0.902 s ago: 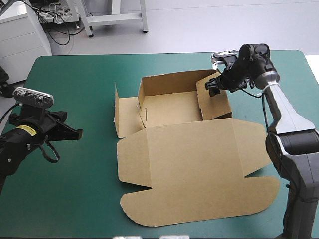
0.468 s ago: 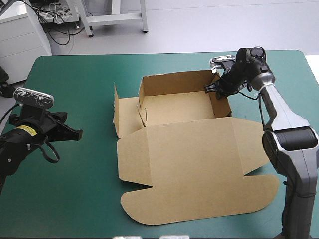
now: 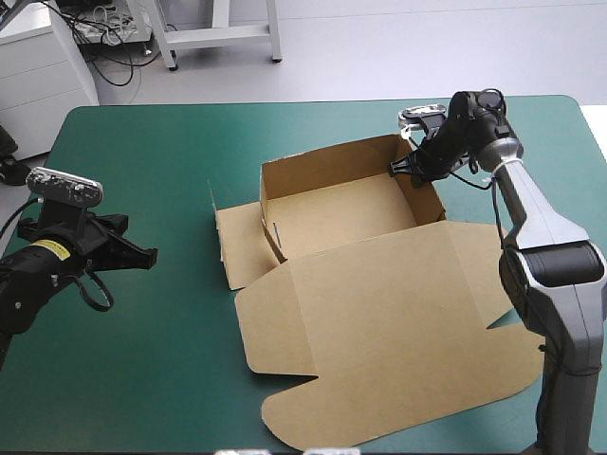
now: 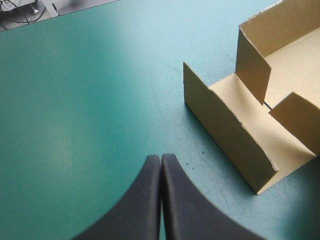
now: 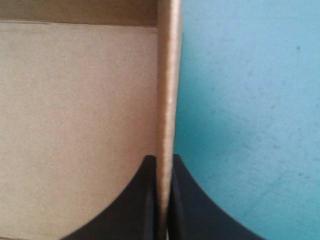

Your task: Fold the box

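Note:
The brown box (image 3: pixel 337 213) stands in the middle of the table as an open tray, back and side walls raised. Its wide lid (image 3: pixel 389 322) lies flat toward the near edge. My right gripper (image 3: pixel 411 170) is at the tray's far right corner, shut on the right wall. In the right wrist view the wall's edge (image 5: pixel 168 75) runs up from between the pinched gripper (image 5: pixel 163 167). My left gripper (image 3: pixel 145 256) hovers over the cover left of the box, shut and empty. In its own view the gripper (image 4: pixel 161 167) points at bare cover, the box's low left flap (image 4: pixel 225 125) off to the right.
Bare teal-green cover (image 3: pixel 152 161) lies between my left gripper and the box. The lid's rounded front flap (image 3: pixel 313 427) reaches close to the table's near edge. The lid's right flap (image 3: pixel 493 275) lies by my right arm's base.
My right gripper has shut on the box's right wall. The whole box has turned, its lid swinging toward the near right. The left arm has not moved.

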### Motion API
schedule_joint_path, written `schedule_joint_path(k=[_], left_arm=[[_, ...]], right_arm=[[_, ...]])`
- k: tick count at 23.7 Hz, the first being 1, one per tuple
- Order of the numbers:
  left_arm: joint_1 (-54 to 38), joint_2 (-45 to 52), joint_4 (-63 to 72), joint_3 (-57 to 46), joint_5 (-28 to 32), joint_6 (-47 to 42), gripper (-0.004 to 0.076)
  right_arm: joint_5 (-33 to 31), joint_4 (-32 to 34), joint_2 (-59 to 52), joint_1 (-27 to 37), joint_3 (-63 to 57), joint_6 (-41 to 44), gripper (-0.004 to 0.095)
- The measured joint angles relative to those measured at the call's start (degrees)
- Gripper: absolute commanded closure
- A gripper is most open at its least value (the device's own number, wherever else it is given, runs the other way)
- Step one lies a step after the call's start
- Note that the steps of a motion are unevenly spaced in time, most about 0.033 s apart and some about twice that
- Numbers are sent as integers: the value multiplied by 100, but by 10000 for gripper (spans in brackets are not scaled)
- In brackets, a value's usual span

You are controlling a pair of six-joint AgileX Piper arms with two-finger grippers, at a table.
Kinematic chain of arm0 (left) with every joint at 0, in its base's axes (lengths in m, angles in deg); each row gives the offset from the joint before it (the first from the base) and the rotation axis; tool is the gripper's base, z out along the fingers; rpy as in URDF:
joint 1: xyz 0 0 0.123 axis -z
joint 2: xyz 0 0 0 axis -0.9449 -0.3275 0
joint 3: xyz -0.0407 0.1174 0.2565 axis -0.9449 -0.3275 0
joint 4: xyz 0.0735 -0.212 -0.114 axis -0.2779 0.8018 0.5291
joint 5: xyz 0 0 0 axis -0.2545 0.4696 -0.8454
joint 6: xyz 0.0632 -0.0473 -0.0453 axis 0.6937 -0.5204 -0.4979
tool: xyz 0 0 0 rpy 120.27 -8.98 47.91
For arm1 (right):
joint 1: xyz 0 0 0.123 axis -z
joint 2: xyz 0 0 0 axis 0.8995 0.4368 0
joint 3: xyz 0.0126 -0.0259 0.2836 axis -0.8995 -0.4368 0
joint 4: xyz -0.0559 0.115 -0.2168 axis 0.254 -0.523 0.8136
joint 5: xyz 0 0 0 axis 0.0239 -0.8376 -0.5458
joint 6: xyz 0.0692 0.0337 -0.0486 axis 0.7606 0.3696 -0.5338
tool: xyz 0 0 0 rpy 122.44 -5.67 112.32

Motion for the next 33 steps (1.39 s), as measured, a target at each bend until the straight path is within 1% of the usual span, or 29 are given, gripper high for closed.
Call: schedule_joint_path(k=[2,4,8,10,13,16,21,24,25,27,29,31,33], left_arm=[[0,0,0,0,-5,0,736],[0,0,0,0,-5,0,736],[0,0,-26,0,-5,0,736],[0,0,-94,0,18,-18,736],[-48,0,-153,0,31,-201,736],[-264,-42,-263,-5,-60,-294,734],[-331,-177,-181,-227,-58,-299,731],[-331,-272,105,-478,150,-286,730],[-331,-315,322,-553,234,-185,729],[-409,-470,973,-671,293,288,729],[-605,-657,1780,-705,204,983,729],[-961,-871,2626,-732,-31,1733,729],[-1405,-1066,3522,-732,-463,2543,729]], right_arm=[[-19,-31,-102,92,0,-127,931],[-25,-198,-262,249,0,-325,931],[-32,-888,-765,776,0,-742,931],[-43,-1410,-1289,1269,0,-1000,932],[-68,-1666,-1772,1626,-30,-1183,932],[-88,-2144,-2450,2015,-521,-1549,932],[-87,-2577,-3469,2593,-1626,-2092,932],[-87,-2936,-3936,2859,-2045,-2305,932],[-87,-3001,-4022,2867,-2080,-2310,932],[-87,-3138,-4142,2867,-2088,-2362,932],[-87,-3205,-4210,2867,-2088,-2383,932],[-87,-3214,-4251,2867,-2088,-2387,932],[-87,-3214,-4264,2867,-2088,-2387,932]])
